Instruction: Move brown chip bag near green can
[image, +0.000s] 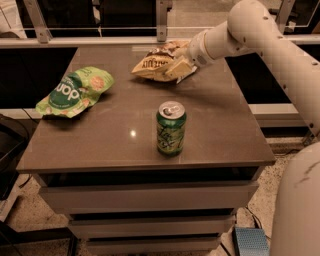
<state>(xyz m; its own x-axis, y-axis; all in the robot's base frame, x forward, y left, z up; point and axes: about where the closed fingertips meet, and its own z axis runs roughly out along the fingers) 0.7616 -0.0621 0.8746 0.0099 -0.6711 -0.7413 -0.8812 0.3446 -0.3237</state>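
grey-brown and smooth, the table top (225, 135) fills the middle of the camera view, with drawer fronts (150, 197) stacked below its front edge. at the far side of the top, right of centre, lies the brown chip bag (152, 64) – crinkled, tan and dark brown, with dark lettering facing the camera. the gripper (179, 66) is at the bag's right end, pinching it: one pale finger (175, 68) lies across the front of the bag, and the other is hidden behind it. the white arm (260, 30) comes in from the upper right and bends down toward the bag.

the green can (171, 128) stands upright near the front of the table, about in the middle, its silver top showing. it is well apart from the brown chip bag, which lies behind it and a little to the left. a bright green chip bag (72, 92) lies on the left side of the top – apart from both. a pale rail (100, 41) runs along behind the table.
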